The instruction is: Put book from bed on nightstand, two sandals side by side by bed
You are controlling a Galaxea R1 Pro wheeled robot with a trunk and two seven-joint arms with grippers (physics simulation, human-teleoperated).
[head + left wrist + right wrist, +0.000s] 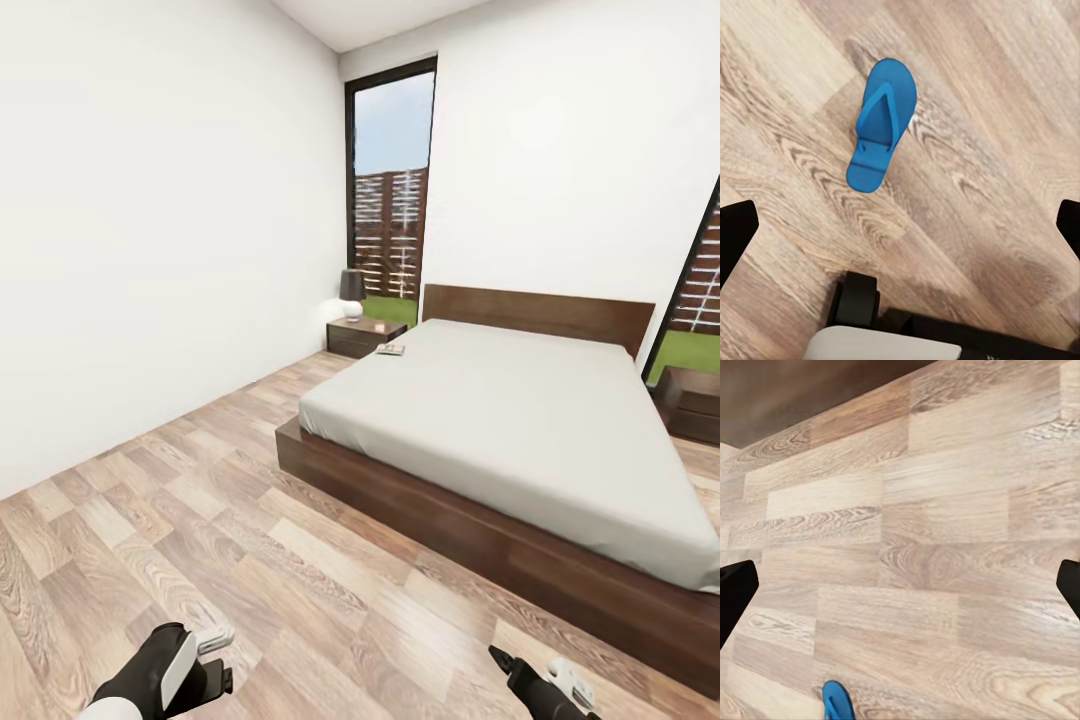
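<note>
Count of items observed:
One bed (520, 420).
Two nightstands: one (365, 337) at the far left of the headboard, one (690, 400) at the right edge.
One book (390, 350) on the mattress corner.
One lamp (352, 293).
Two windows (392, 190).
Sandals: one (880, 124) whole on the floor, one blue tip (836, 701) partly seen; whether both are the same sandal cannot be determined.

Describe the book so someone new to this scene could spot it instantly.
Find the big low bed with the dark wood frame and light grey mattress. Go to its far corner by the headboard, on the side of the nightstand carrying a lamp. The book lies flat at that mattress edge: a small thin pale paperback, the only thing on the smooth grey cover.
</note>
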